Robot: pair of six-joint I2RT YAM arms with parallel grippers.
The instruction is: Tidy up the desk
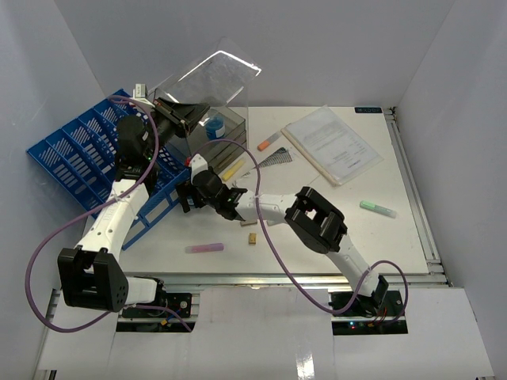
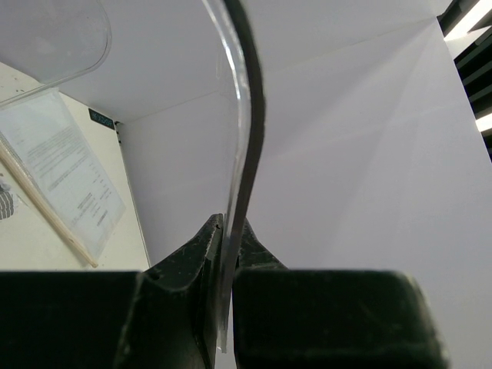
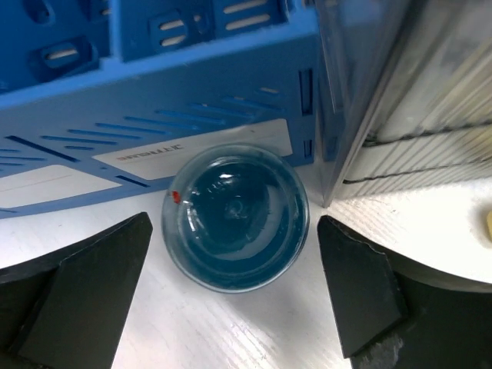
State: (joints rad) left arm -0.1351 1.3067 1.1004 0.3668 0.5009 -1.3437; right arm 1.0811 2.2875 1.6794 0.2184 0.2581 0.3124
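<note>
Hovering | right tool (image 3: 234, 231) spread around blue disc (image 3: 237, 207) | desk (image 3: 231, 334) directly beneath

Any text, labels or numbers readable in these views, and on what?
White sticker on the blue file rack: small print, blurred, not readable.
Printed sheets on the desk: too small to read.
Dark tag at the far edge: too small to read.
No text can be quoted.
</note>
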